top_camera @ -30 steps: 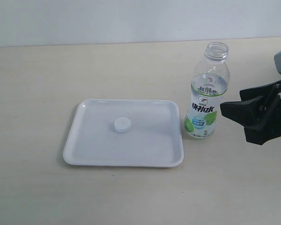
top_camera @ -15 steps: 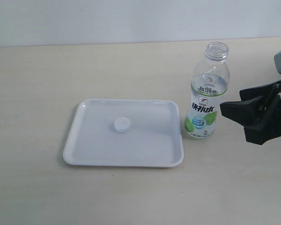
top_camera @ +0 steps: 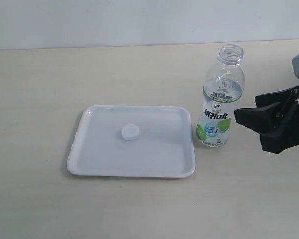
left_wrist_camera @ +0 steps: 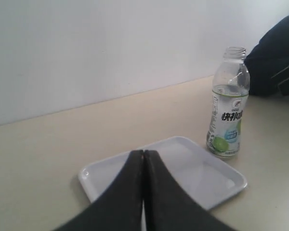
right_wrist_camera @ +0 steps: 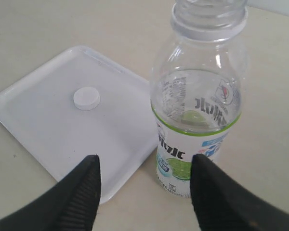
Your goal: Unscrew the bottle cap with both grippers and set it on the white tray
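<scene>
The bottle cap [top_camera: 130, 132] lay flat on the white tray [top_camera: 129, 175], close to the tray's middle and a touch toward 12 o'clock, well clear of the raised rim on every side. In the exterior view the bottle [top_camera: 218, 107] stood upright with its neck open, just beside the tray's 3 o'clock edge near that side's middle. At 3 o'clock of the bottle the right gripper [top_camera: 246, 107] hung apart from it, a strip of bare table [top_camera: 40, 74] showing between its tips and the label. Its two black fingers were spread and held nothing. In the right wrist view the right gripper [right_wrist_camera: 144, 166] framed the lower part of the bottle and the tray's nearest corner without touching either. The left gripper [left_wrist_camera: 143, 154] had its fingers pressed tightly together with nothing between them, the joined tips showing against the tray's far rim. The table lay open at 9 o'clock and 6 o'clock of the tray, and at 12 o'clock it ran bare to its far edge under the pale wall [top_camera: 139, 20].
</scene>
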{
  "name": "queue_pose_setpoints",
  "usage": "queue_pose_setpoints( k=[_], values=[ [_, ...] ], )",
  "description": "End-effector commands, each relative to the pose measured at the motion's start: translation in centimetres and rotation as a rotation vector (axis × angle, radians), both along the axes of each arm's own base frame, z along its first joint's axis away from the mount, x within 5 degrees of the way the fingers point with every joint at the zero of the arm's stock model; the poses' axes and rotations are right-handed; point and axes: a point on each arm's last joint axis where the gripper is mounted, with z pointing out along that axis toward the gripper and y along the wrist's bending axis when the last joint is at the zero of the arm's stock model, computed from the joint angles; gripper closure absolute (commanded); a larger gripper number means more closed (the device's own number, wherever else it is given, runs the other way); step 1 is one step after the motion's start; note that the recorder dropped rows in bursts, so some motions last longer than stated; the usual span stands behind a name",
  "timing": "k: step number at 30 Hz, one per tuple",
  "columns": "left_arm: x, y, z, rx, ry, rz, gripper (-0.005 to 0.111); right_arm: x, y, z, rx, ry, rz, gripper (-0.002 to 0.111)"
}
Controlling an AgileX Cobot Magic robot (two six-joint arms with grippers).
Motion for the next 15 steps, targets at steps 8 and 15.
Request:
queue_pose_setpoints(
  k=[8, 15],
  values=[
    [0.6, 1.1, -0.8, -0.047, 0.113, 0.252, 0.107, 0.0, 0.0, 0.2, 0.004, -0.011, -0.004, 0.055],
    [0.8, 1.7, -1.3, -0.051, 0.167, 0.392, 0.107, 0.0, 0.0, 0.2, 0.004, -0.011, -0.004, 0.055]
  ],
)
